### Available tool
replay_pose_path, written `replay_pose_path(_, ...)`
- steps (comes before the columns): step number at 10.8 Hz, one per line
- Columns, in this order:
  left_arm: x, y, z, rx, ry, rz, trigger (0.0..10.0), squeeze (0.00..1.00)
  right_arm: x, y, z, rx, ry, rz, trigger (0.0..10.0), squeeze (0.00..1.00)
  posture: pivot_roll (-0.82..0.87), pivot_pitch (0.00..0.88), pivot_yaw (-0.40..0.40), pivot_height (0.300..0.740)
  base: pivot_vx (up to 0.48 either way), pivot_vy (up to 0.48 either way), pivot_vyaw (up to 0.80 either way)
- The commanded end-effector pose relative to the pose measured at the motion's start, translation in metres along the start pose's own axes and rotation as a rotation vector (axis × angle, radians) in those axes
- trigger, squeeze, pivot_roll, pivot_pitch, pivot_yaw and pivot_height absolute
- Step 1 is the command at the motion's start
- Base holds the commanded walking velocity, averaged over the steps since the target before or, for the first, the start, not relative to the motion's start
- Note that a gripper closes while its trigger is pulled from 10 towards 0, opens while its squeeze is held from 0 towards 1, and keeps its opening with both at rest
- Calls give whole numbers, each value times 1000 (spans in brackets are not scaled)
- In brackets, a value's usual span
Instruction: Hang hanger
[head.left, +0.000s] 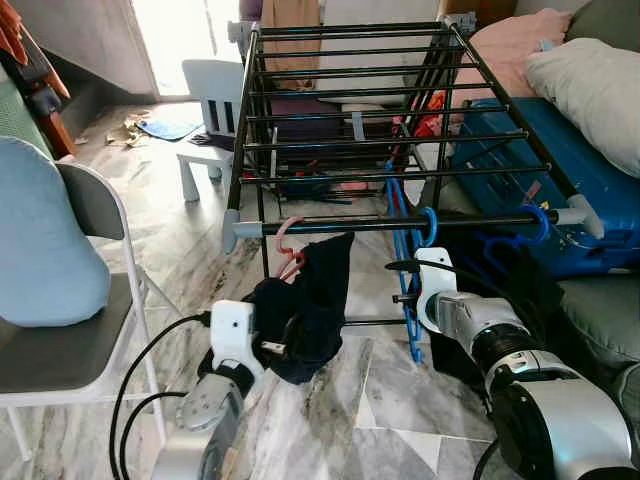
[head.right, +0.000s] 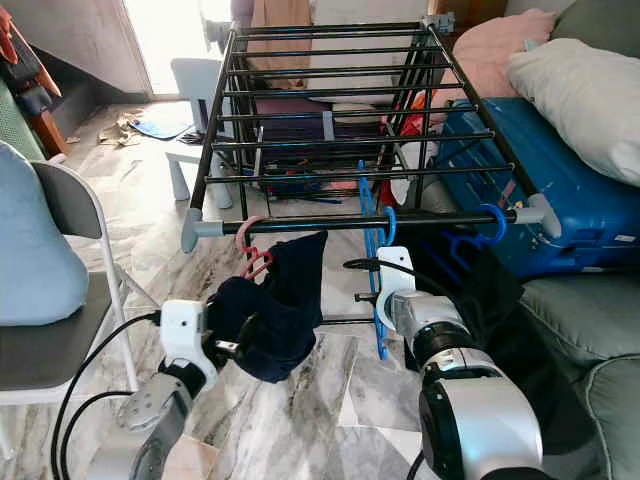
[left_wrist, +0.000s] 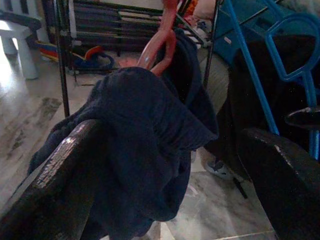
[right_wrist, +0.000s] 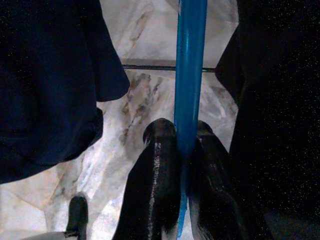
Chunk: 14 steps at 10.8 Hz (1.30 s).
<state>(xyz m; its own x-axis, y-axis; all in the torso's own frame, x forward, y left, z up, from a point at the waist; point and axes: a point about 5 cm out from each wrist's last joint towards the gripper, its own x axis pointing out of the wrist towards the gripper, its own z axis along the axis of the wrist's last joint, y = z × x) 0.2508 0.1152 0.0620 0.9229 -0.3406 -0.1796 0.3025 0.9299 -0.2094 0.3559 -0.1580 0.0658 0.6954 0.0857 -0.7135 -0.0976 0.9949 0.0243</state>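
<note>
Below the drying rack's front rail, right gripper pinching the blue hanger, hooked apparently on that rail, left gripper spread around dark garment on pink hanger

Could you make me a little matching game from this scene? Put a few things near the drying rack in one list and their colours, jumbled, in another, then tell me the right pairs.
Things:
1. Hanger hooked on the rack's front bar, carrying the dark garment
2. Hanger pinched in the right gripper
3. Suitcase beside the rack
4. Small chair behind the rack

Colours:
A. white
B. pink
C. bright blue, a thin rod
D. deep blue, a big box shape

Pairs: 1-B, 2-C, 3-D, 4-A
</note>
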Motion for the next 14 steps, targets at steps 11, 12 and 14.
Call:
replay_pose_path(11, -3, -4, -1, 2, 3, -11, 10000, 0, -4, -9, -8, -183, -93, -40, 10000, 1000, -63, 0, 35, 740, 0, 0, 0)
replay_pose_path(12, -2, -4, -1, 5, 9, -16, 10000, 0, -11, -16, -18, -188, -108, -30, 10000, 1000, -76, 0, 39, 740, 0, 0, 0)
replay_pose_path(14, 1, -8, 1, 6, -2, -27, 10000, 0, -25, -32, -26, -181, -149, -61, 10000, 1000, -92, 0, 42, 740, 0, 0, 0)
